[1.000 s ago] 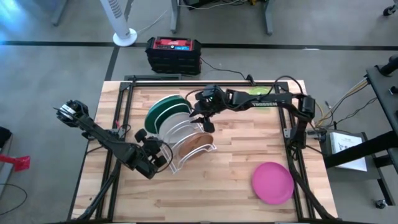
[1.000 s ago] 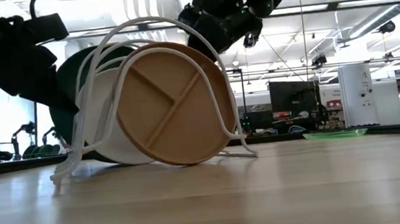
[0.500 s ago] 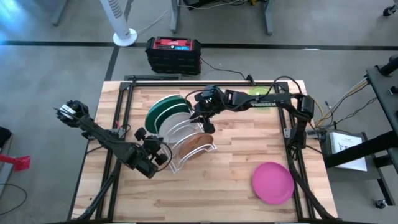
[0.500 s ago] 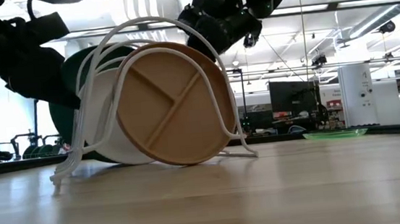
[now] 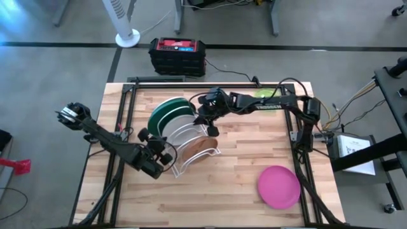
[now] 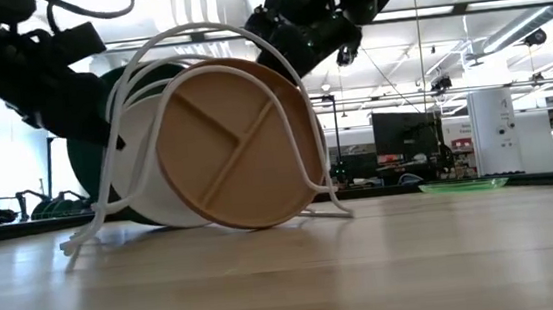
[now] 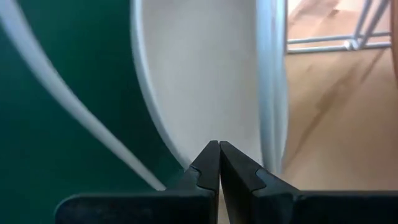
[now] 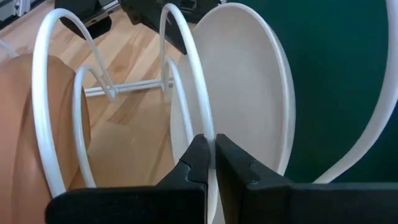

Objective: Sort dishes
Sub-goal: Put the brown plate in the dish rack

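Note:
A white wire dish rack (image 5: 186, 160) stands mid-table. In it stand on edge the dark green plate (image 5: 161, 112), the white plate (image 5: 175, 126) and the brown divided plate (image 6: 235, 143). My right gripper (image 8: 211, 146) is at the rack's far right side, shut on one of its wire hoops. My left gripper (image 7: 219, 149) is shut at the rack's near left end, its tips right at the white plate (image 7: 205, 74). The pink plate (image 5: 278, 186) lies flat at the near right. The lime-green plate (image 5: 262, 94) lies flat at the far right, partly under my right arm. My right gripper pinches a wire hoop of the rack (image 8: 198, 106) between its two fingers, slanting down from the far right side. The rack stands on the table with its plates in it. My left gripper: its shut fingertips (image 7: 211, 158) stand against the white plate's lower face; whether they touch I cannot tell.
A black and red box (image 5: 177, 53) stands beyond the table's far edge. Black frame rails (image 5: 121, 133) run along the table's left and right sides. Bare wood lies between the rack and the pink plate.
My left gripper has gone a little toward the rack. The rack with its plates has shifted slightly: in the low view its left foot and the brown plate stand farther left than before. My right gripper has closed on the hoop.

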`<state>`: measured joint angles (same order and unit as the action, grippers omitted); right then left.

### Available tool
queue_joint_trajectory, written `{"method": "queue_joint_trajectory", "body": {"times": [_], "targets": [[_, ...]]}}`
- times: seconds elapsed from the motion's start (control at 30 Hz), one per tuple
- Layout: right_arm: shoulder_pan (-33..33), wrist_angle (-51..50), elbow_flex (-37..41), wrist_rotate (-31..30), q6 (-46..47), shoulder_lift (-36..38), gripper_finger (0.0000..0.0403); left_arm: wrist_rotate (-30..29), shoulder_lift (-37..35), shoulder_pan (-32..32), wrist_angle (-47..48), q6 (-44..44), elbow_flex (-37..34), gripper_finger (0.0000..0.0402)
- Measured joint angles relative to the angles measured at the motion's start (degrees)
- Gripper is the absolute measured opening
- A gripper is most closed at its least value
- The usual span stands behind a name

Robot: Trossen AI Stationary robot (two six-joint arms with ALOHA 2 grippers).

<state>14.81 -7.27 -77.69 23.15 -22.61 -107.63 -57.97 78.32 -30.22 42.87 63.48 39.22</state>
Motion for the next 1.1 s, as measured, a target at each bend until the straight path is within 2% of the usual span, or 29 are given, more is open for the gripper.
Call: {"method": "queue_joint_trajectory", "body": {"times": [0.27, 0.4, 0.67, 0.87, 1.1], "targets": [[0.3, -4.7, 0.0, -4.8, -0.7, 1.5, 0.0001, -3.1, 0.0, 2.6, 0.0, -3.7, 0.0, 0.0000], [0.3, -5.7, -0.1, -7.1, 1.5, 1.6, 0.0000, -3.6, 0.0, 4.6, -0.1, -5.8, 0.0, 0.0000], [0.4, -6.3, 0.1, -12.8, 7.4, 2.7, 0.0000, -9.1, 0.0, 9.0, -0.3, -13.1, 0.0, 0.0000], [0.6, -9.0, 0.2, -15.2, 9.1, 4.0, 0.0000, -9.6, 0.0, 12.6, -0.8, -17.0, 0.0, 0.0000], [0.5, -12.9, -0.1, -20.0, 10.5, 4.3, 0.0000, -9.7, 0.0, 13.3, -1.5, -20.0, 0.8, 0.0000]]}}
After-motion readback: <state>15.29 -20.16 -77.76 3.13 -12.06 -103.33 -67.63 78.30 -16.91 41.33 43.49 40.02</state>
